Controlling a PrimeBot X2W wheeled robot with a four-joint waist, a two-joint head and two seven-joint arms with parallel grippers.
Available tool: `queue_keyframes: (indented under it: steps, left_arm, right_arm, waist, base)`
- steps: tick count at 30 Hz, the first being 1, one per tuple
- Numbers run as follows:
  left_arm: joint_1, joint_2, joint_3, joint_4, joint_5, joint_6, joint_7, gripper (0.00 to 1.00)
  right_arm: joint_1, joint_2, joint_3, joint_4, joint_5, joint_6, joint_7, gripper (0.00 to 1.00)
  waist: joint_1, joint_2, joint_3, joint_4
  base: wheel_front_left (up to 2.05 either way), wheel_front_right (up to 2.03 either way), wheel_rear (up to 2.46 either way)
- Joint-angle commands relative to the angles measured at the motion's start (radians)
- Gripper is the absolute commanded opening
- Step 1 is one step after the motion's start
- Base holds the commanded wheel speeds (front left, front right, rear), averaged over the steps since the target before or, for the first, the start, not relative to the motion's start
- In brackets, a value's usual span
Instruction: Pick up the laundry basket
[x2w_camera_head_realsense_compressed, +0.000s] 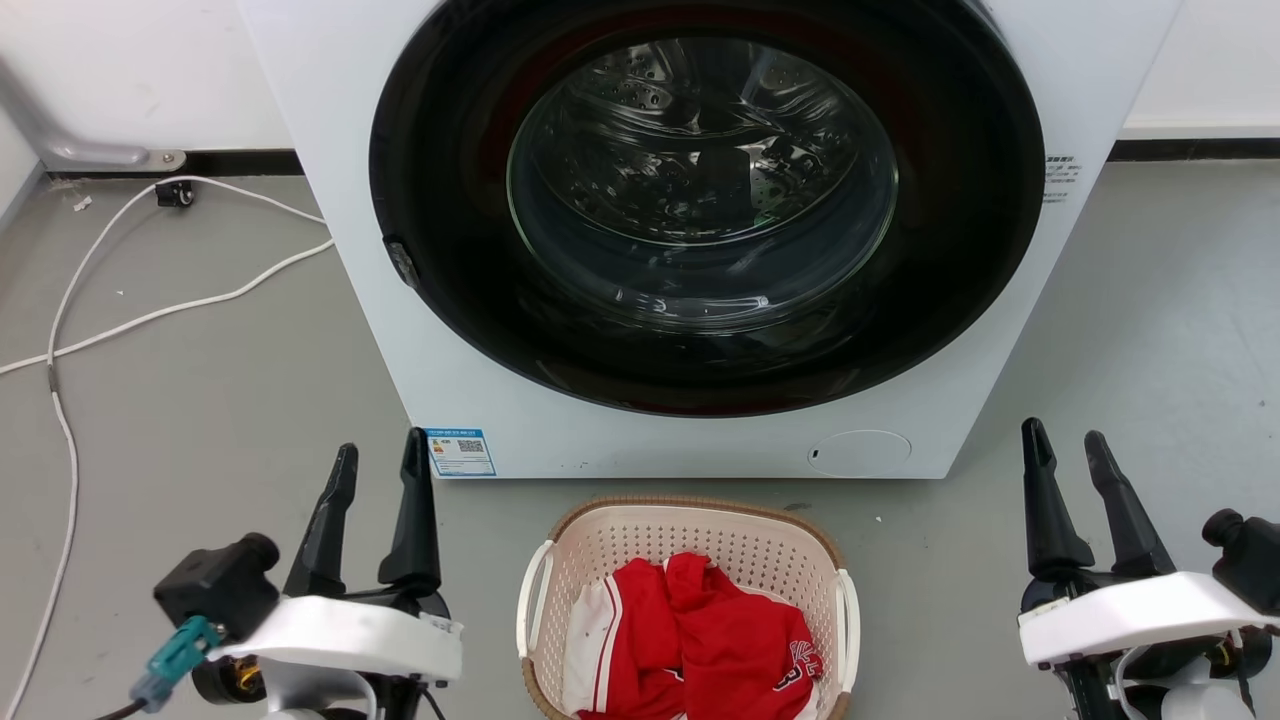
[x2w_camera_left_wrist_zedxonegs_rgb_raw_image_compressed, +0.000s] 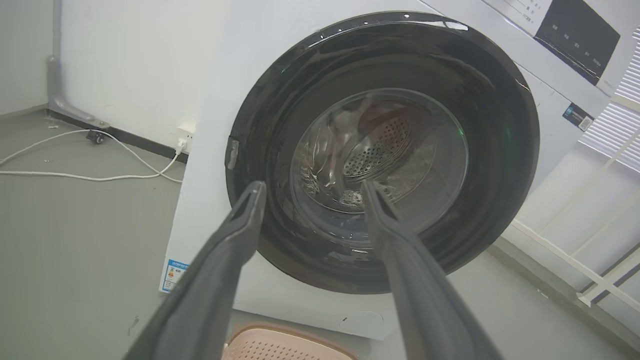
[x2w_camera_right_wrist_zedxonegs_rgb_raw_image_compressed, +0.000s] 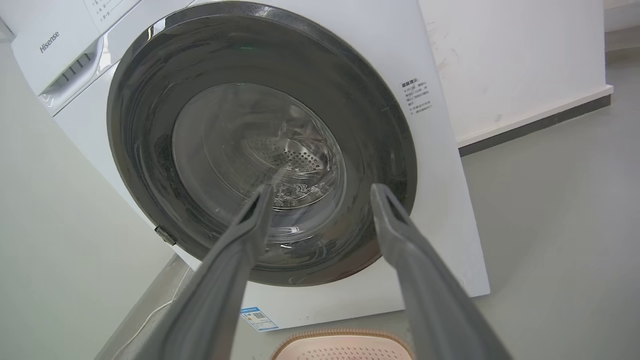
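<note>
The laundry basket (x2w_camera_head_realsense_compressed: 700, 535) is seen on the grey floor (x2w_camera_head_realsense_compressed: 200, 420) between the two sets of fingers, lower than their tips and touched by neither, with a red garment (x2w_camera_head_realsense_compressed: 700, 630) heaped inside. The left gripper (x2w_camera_head_realsense_compressed: 380, 445) and right gripper (x2w_camera_head_realsense_compressed: 1062, 432) are held fully open, nothing gripped, fingers pointed at the washer (x2w_camera_head_realsense_compressed: 480, 400)

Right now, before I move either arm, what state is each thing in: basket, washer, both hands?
laundry basket: upright on the floor, ungrasped, holding red and white clothing.
washer door: shut.
left hand: open, empty, left of the basket.
right hand: open, empty, right of the basket.
white cables: loose on the floor.
</note>
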Motion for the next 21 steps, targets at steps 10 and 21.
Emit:
queue_keyframes:
  steps: [10, 21]
  left_arm:
    - [-0.013, 0.070, -0.120, -0.006, 0.121, 0.103, -0.033, 1.00]
    - [-0.011, 0.094, -0.175, 0.031, 0.193, 0.101, -0.061, 1.00]
  right_arm:
    - [0.004, -0.004, -0.004, 0.014, -0.154, 0.002, -0.033, 1.00]
    - [0.003, -0.004, -0.018, 0.029, -0.278, 0.002, -0.060, 1.00]
  waist:
    - [0.0000, 0.0000, -0.001, -0.001]
    - [0.0000, 0.0000, -0.003, -0.005]
  base:
    - [0.00, 0.00, 0.00]
    - [0.00, 0.00, 0.00]
